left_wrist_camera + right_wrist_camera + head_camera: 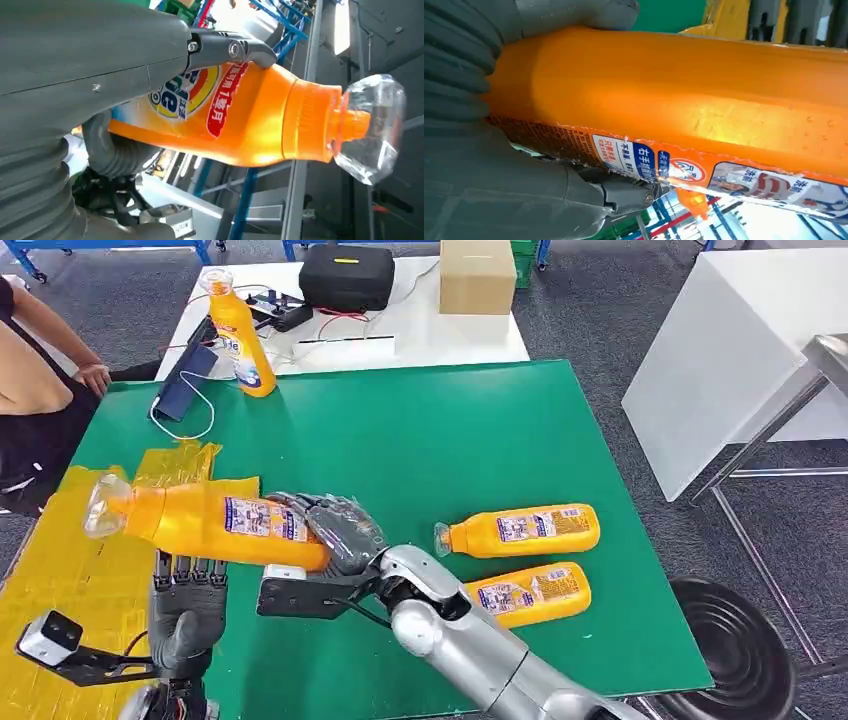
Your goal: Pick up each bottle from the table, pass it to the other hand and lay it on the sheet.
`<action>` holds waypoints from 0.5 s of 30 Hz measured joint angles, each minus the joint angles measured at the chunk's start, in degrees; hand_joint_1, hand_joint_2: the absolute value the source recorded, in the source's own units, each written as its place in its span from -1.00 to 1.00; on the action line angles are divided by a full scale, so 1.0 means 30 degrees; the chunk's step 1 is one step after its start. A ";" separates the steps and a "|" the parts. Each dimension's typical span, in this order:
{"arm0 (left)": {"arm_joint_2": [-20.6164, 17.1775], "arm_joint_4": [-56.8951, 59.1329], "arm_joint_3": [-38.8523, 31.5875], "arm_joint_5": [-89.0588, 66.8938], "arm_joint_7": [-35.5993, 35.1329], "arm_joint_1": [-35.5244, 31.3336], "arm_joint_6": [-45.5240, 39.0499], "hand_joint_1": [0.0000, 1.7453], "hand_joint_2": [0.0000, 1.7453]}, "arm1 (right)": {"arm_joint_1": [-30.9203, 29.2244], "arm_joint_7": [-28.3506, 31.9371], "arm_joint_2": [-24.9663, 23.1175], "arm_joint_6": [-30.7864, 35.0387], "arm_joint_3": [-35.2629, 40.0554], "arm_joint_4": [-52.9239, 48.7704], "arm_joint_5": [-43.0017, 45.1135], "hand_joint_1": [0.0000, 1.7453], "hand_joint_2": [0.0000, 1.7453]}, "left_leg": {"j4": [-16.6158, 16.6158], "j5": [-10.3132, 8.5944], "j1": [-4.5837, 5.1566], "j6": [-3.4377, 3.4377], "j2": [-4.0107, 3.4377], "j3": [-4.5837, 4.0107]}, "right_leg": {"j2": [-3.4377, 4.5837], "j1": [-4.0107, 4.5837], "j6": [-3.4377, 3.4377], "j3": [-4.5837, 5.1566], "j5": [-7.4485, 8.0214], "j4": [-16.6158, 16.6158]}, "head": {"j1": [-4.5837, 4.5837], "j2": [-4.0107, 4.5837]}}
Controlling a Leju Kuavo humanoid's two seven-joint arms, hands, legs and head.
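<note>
Where the held bottle (pixel 205 523) crosses in front of the robot, it hides part of both hands: in the head view the right robot hand (pixel 335 530) is wrapped around the bottle's base end with its fingers curled over the top, while the left robot hand (pixel 188 592) sits beneath the bottle's middle with only its fingertips hidden by it. Whether the left robot hand really grips cannot be told from the head view, but it is open, with its fingers straight, so only the right hand has hold of the bottle. That bottle lies nearly level, above the near left part of the green bench (pixel 430 440) and the edge of the yellow sheet (pixel 60 560), its neck pointing left. It is orange with a printed label and a clear, rigid plastic cap over the spout (pixel 372 127); the print is too small to read in the head view. Two more orange bottles lie on their sides on the bench to the right, the farther one (pixel 520 530) just beyond the nearer one (pixel 530 593), whose neck end is hidden by the right arm. A fourth bottle (pixel 240 335) stands tilted at the far left edge of the bench. A person's arm (pixel 60 335) is cut off at the left edge.
</note>
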State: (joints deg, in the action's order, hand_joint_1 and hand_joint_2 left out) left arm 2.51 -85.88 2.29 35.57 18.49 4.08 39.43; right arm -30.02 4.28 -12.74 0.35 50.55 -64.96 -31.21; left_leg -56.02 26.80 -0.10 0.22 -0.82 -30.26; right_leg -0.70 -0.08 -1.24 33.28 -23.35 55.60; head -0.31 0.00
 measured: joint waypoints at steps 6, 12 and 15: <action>0.0000 -0.0219 -0.0153 -0.1722 0.0722 0.0000 -0.1059 -1.00 1.00 | 0.0561 0.0204 -0.0372 -0.0307 0.1277 0.0481 -0.0532 1.00 1.00 | 0.0000 0.0001 0.0001 -0.0001 -0.0001 -0.0001 | 0.0003 -0.0001 0.0001 0.0004 -0.0001 -0.0001 | -0.0007 0.0000; -0.0051 -0.0467 -0.0372 -0.2538 0.1042 0.0269 -0.1422 -1.00 1.00 | 0.0903 0.0313 -0.0678 -0.0307 0.2442 0.1013 -0.0685 1.00 1.00 | 0.0002 0.0001 0.0001 -0.0001 -0.0003 -0.0010 | 0.0005 -0.0001 0.0003 0.0012 -0.0003 -0.0001 | -0.0007 0.0000; -0.0058 -0.0569 -0.0481 -0.2589 0.1108 0.0491 -0.1422 -1.00 1.00 | 0.0901 0.0313 -0.0678 -0.0307 0.2726 0.1115 -0.0663 1.00 1.00 | 0.0001 0.0001 0.0003 0.0000 -0.0003 -0.0008 | 0.0004 -0.0002 0.0003 0.0011 -0.0003 -0.0002 | 0.0000 0.0000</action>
State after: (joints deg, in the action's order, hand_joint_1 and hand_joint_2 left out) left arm 2.34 -87.58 0.85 27.80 21.81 5.55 35.17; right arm -27.31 5.22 -14.78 -0.57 58.73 -61.61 -33.20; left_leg -56.01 26.80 -0.09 0.22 -0.83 -30.29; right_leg -0.68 -0.09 -1.23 33.31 -23.36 55.59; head -0.31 0.00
